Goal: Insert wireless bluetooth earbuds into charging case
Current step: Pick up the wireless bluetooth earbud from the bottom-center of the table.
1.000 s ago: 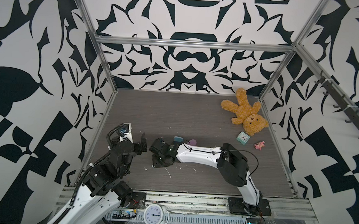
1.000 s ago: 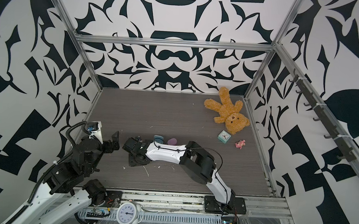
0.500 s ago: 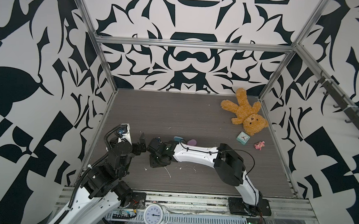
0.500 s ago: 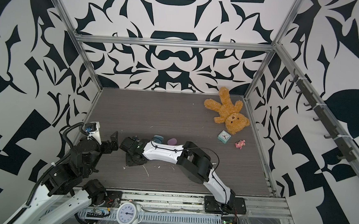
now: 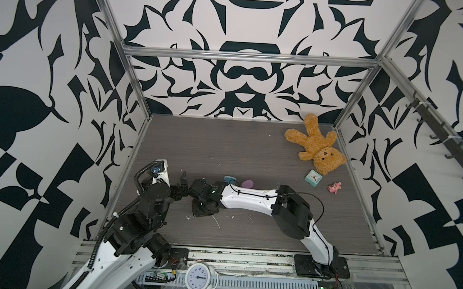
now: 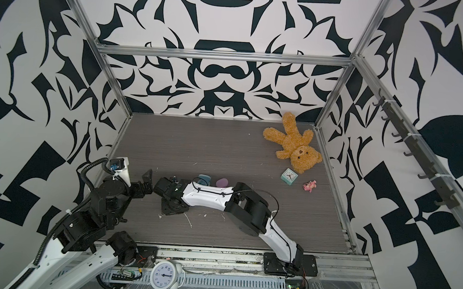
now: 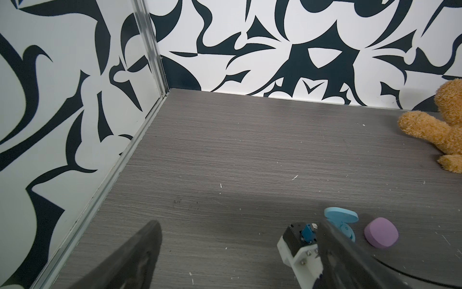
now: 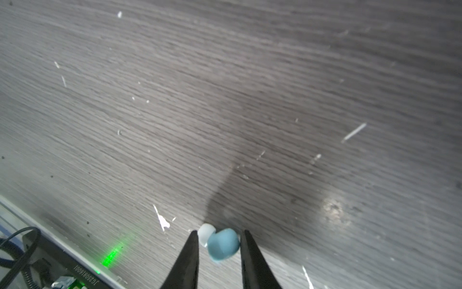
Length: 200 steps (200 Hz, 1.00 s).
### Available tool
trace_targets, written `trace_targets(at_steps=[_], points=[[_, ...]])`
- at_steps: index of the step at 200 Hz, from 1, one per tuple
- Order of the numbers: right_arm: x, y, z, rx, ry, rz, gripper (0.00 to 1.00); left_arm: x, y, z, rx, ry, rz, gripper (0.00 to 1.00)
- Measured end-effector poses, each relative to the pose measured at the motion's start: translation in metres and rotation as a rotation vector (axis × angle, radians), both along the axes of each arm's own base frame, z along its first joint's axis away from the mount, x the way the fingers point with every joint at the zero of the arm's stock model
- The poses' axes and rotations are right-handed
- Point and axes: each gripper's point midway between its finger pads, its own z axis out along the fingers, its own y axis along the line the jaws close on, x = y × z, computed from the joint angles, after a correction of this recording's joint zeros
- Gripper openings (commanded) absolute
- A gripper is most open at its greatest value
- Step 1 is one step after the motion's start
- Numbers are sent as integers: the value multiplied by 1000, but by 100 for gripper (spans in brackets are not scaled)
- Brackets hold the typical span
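In the right wrist view, a pale blue earbud (image 8: 223,245) with a whitish tip sits between the two black fingers of my right gripper (image 8: 220,232). Both fingers stand around it just above the grey table. In both top views the right arm's wrist (image 5: 204,194) hides those fingers and the bud. The blue charging case (image 5: 229,179) lies open just behind that arm, with a closed purple case (image 5: 247,183) beside it; both also show in the left wrist view: blue case (image 7: 341,217), purple case (image 7: 381,232). My left gripper (image 7: 240,225) stands wide open and empty, close to the right wrist.
A brown teddy bear (image 5: 317,145), a small mint clock (image 5: 313,178) and a pink toy (image 5: 334,187) lie at the back right. White scraps (image 5: 217,222) dot the table near the right wrist. The left wall's rail (image 7: 120,170) runs close beside my left arm.
My right arm has slid left, closer to the left gripper, and its fingers have narrowed around the blue earbud. The left arm has barely moved and stays open.
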Motion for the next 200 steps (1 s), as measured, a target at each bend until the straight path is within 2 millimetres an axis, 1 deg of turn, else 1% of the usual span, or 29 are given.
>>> trace_targets(at_steps=[23,65,102,140,200], points=[[0,0,0,0,1,1,29,0,0,0,0,0,0,99],[0,-1,0,-6,-1,-1,31,0,0,0,0,0,0,99],[1,-6,-2,-28,-8,-8,33,0,0,0,0,0,0,99],[-3,-8,-3,-41,-4,-4,34,0,0,0,-1,0,-1,99],[-9,-7,-4,-43,9,-2,30,0,-1,0,-3,1,-2,99]])
